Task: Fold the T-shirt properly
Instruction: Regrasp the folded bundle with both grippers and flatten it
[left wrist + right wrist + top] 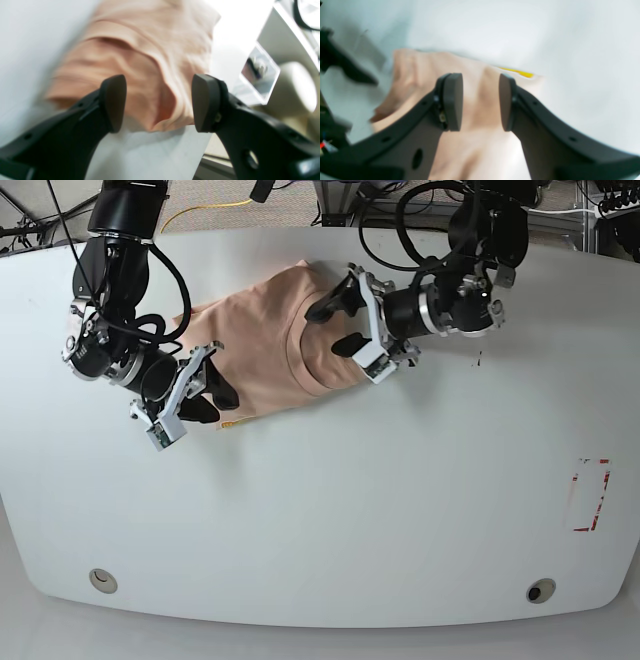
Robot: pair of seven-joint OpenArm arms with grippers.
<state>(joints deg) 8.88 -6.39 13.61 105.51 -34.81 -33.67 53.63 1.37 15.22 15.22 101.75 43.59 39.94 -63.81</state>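
T-shirt [262,358], peach, lies bunched and partly folded on the far left of the white table [400,510]. My left gripper [158,102] hovers over its right hem, jaws apart, nothing between them, presumably lined up for a pinch. My right gripper [480,101] sits at the near-left edge, jaws parted over cloth, not clamped. Both wrist views are blurred; the yellow print [517,72] barely shows.

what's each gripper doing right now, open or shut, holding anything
Left gripper: open, jaws apart above the T-shirt, holding nothing.
Right gripper: jaws apart over the T-shirt, no cloth pinched between them.
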